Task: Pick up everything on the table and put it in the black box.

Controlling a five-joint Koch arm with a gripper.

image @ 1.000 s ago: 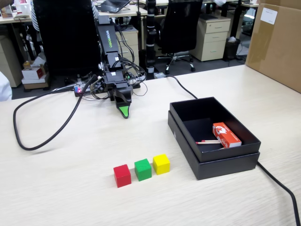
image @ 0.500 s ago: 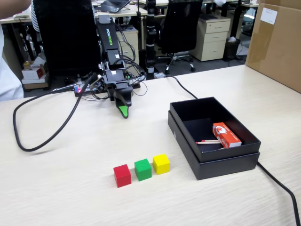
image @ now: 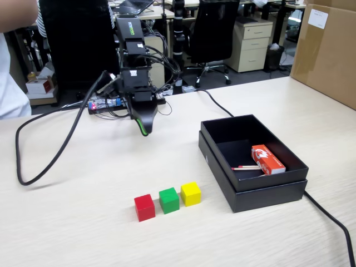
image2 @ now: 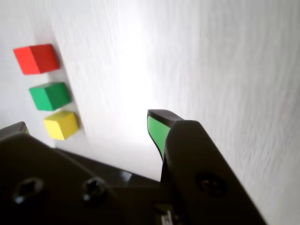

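Sitting in a tight row on the table (image: 83, 222), red cube (image: 144, 207), green cube (image: 169, 200), yellow cube (image: 191, 193), just left of the black box (image: 267, 194) in fixed view. Gripper (image: 146, 132) hangs well behind them, nothing held; jaw gap: cannot tell. Cubes prob. light, rigid, smooth, so pinch flat opposite faces mid-height. Neighbours nearly touch; end cubes easiest 1st.

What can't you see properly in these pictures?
- The claw: in the fixed view its jaws overlap; in the wrist view the second jaw is cut off at the left edge, so open or shut is unclear.
- The black box: mostly outside the wrist view.
- The matchbox print: too small.
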